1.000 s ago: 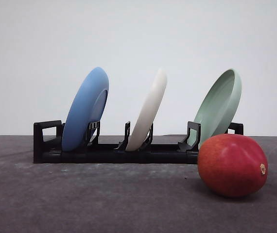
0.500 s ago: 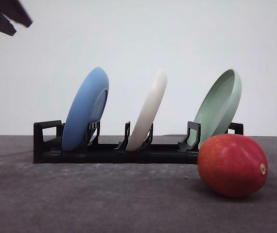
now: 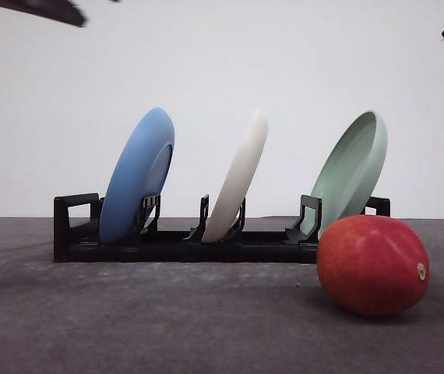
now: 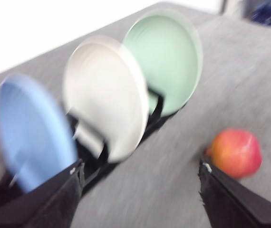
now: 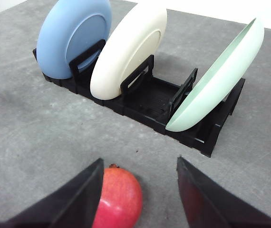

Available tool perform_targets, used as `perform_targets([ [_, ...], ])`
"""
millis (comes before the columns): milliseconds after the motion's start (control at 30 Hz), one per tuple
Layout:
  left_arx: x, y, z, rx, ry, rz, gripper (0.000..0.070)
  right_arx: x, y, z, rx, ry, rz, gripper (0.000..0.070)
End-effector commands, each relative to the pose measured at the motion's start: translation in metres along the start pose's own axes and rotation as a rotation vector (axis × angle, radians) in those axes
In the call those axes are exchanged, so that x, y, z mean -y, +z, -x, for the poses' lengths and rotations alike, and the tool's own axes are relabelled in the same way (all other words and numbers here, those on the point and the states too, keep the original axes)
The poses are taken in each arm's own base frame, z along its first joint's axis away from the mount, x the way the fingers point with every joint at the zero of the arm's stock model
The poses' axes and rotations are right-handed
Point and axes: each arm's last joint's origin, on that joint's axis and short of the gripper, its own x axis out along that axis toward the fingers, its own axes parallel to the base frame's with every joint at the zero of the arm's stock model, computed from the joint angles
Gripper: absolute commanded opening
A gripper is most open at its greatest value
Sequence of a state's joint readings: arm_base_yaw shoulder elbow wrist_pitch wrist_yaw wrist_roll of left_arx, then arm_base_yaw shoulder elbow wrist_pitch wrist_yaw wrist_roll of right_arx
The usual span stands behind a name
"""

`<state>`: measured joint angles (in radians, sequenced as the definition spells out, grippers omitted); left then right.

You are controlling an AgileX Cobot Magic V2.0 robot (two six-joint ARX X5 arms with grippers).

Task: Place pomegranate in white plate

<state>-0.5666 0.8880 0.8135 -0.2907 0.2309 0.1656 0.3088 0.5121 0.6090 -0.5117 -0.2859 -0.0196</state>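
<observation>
Front view: rack (image 3: 167, 246) holds white plate (image 3: 239, 181) upright; pomegranate (image 3: 372, 265) on table; both pincers apart.

A grey, matte counter (image 3: 128, 319) is seen carrying two things directly. A black plate rack (image 3: 222, 248) is set across its middle. The pomegranate (image 3: 372, 265) is laid on the bare surface just before the rack's right end.

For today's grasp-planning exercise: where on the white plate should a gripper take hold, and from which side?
Grip the white plate at its free upper rim, coming from above. It stands on edge, tilted, in the black rack, whose posts block the lower edge, and the blue plate and pale green plate flank it.
</observation>
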Motion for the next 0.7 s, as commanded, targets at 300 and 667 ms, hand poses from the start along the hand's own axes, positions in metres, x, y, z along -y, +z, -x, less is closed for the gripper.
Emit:
perform_targets([
  [300, 0.012, 0.006, -0.084, 0.071, 0.035, -0.056, 0.045, -0.001, 0.005, 0.002, 0.021, 0.007, 0.015, 0.0308],
  [667, 0.022, 0.003, -0.17, -0.007, 0.081, 0.021, 0.0429, -0.001, 0.005, 0.002, 0.021, 0.007, 0.015, 0.0308],
])
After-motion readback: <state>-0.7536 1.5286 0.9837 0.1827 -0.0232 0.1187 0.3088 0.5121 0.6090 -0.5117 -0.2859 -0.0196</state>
